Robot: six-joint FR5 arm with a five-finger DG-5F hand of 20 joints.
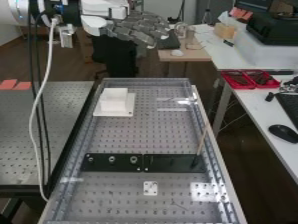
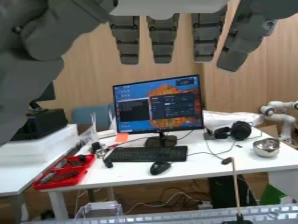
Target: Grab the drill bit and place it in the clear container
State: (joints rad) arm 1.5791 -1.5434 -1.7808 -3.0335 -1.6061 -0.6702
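Hanging empty with the hand point(image 1: 136, 29), fingers point(image 2: 163, 40) straight and spread, high beyond the black strip point(image 1: 169, 163). Possibly seeing the drill bit among small round fittings point(image 1: 112, 159) in the strip's half away from the stick point(image 1: 201, 141); cannot tell which. Needs lowering toward the strip, matching a probably upright axis.

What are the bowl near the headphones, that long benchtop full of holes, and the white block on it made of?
The bowl looks like polished metal, going by its bright, mirror-like highlights. The benchtop seems to be grey metal with a dull sheen, judging by its regular holes and glare. The white block looks smooth and matt, probably plastic, though painted material is possible.
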